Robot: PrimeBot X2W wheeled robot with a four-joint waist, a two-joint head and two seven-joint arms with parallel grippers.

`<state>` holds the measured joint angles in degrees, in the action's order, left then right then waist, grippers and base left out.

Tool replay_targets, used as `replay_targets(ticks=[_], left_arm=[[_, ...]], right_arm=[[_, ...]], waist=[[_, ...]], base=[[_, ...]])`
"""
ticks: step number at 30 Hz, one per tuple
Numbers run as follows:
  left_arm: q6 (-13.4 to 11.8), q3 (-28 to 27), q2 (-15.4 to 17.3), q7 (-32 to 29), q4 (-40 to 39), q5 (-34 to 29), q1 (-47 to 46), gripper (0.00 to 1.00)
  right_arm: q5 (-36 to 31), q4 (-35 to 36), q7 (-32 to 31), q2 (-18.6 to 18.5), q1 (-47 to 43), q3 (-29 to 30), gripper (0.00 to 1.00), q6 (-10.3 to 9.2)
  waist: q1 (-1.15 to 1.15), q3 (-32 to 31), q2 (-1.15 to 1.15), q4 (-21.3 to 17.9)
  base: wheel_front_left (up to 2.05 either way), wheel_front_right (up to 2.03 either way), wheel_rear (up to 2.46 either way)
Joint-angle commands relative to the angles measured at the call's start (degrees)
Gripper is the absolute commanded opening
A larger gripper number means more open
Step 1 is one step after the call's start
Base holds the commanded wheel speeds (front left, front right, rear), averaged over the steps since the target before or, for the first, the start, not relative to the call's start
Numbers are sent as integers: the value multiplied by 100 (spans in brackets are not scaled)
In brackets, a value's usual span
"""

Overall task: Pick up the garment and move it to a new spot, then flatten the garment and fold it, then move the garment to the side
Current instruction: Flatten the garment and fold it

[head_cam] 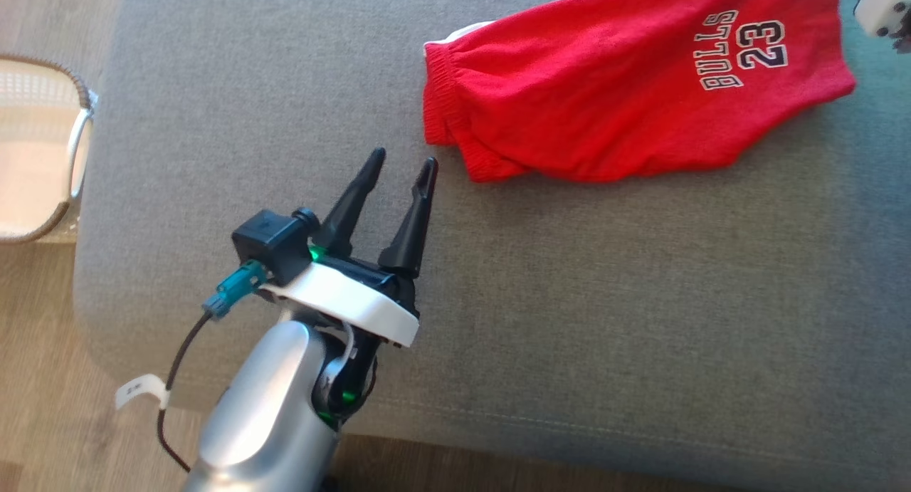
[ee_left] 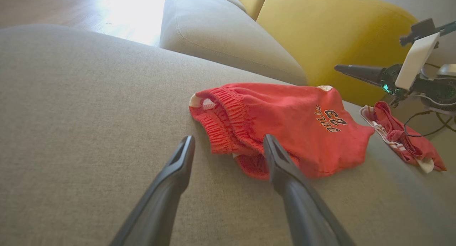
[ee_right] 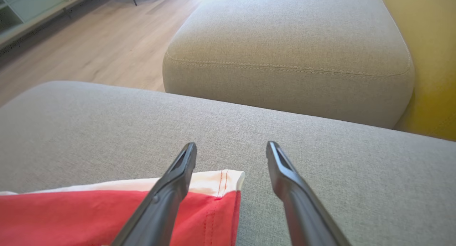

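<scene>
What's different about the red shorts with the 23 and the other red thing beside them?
The red shorts look bigger and lie fairly flat; the other red thing looks smaller and is scrunched up. The shorts say BULLS 23; the scrunched one shows white stripes instead. Both are red with white bits and lie on the grey cushion.

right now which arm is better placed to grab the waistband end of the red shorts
Left, probably. The open left gripper points at the ribbed waistband of the red Bulls shorts, tips just short of it. The open right gripper is at the white-trimmed hem, the opposite end.
</scene>
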<state>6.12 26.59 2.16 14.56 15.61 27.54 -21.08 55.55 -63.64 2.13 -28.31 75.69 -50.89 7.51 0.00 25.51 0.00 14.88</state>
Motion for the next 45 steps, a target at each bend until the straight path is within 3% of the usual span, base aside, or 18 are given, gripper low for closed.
replay_targets(ticks=[1, 7, 16, 23, 24, 26, 33, 41, 45], left_arm=[[14, -264, 72, 44, -234, -108, 39, 100], [-305, -489, 72, 44, -760, -510, 363, 100], [-1472, -556, 72, 44, -2029, -1335, 1096, 100], [-1810, -327, 72, 44, -2374, -1473, 1590, 100], [-1825, -308, 72, 44, -2389, -1463, 1630, 100], [-1844, -289, 72, 44, -2394, -1458, 1671, 100], [-1830, -349, 72, 44, -2428, -1513, 1721, 100], [-1731, -409, 72, 44, -2368, -1533, 1833, 100], [-1694, -425, 72, 44, -2313, -1533, 1891, 100]], right_arm=[[169, 52, 63, 45, -131, 79, 100, -2], [642, 298, 116, 18, -744, 176, 100, -2], [508, -110, 282, 119, -1407, -165, 100, -2], [547, -663, -206, 332, -1801, -302, 100, -2], [582, -654, -312, 369, -1838, -312, 91, -2], [651, -602, -445, 404, -1888, -319, 0, -2], [644, -545, -400, 260, -1752, -370, 0, -2], [312, -624, -345, -475, -1217, -608, 0, -2], [176, -521, -463, -528, -930, -744, 0, -2]], waist=[[0, -60, 0, -53], [0, -174, 0, -140], [0, -388, 0, 146], [0, -565, 0, 458], [0, -577, 0, 467], [0, -608, 0, 462], [0, -772, 0, 166], [0, -1074, 0, -252], [0, -1208, 0, -368]], base=[[0, 0, 0], [0, 0, 0], [0, 0, 0], [0, 0, 0], [0, 0, 0], [0, 0, 0], [0, 0, 0], [0, 0, 0], [0, 0, 0]])
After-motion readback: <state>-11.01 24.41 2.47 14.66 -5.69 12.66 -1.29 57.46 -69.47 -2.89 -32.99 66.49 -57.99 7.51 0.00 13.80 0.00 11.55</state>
